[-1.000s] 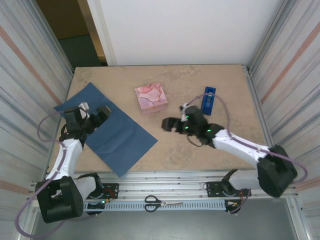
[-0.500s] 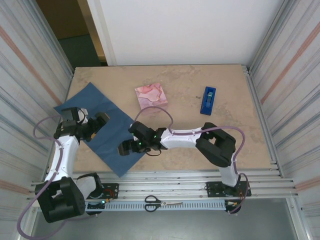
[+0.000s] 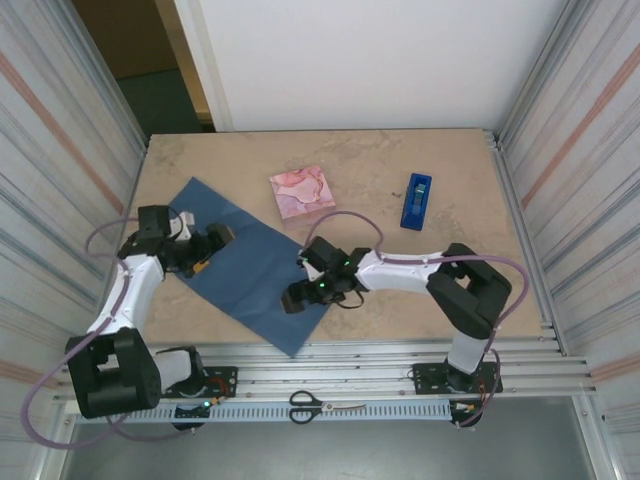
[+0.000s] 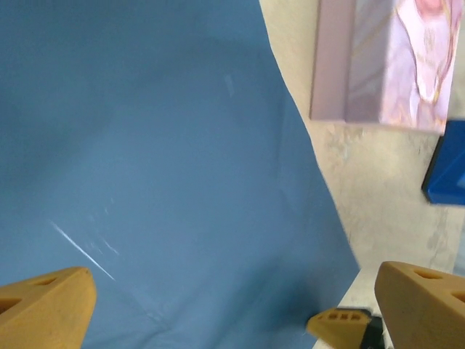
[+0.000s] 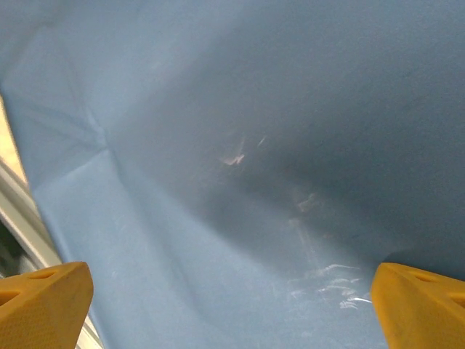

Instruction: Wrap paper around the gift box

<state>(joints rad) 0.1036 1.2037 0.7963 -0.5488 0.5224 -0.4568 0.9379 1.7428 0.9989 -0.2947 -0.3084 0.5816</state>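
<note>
Jaws wide and empty, the left tool hovered over one end and the right tool was down on the other end of the paper (image 3: 245,268) lying flat on the bench (image 3: 380,160), apparently positioning it for the gift box (image 3: 302,192) just beside its far edge.

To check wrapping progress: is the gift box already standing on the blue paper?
No, the gift box stands on the bare table, beside the paper, not on it.

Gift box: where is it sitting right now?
In the top view the gift box sits on the bare table, centre-far, just beyond the edge of the paper and not on it, with the blue tape dispenser to its right.
</note>
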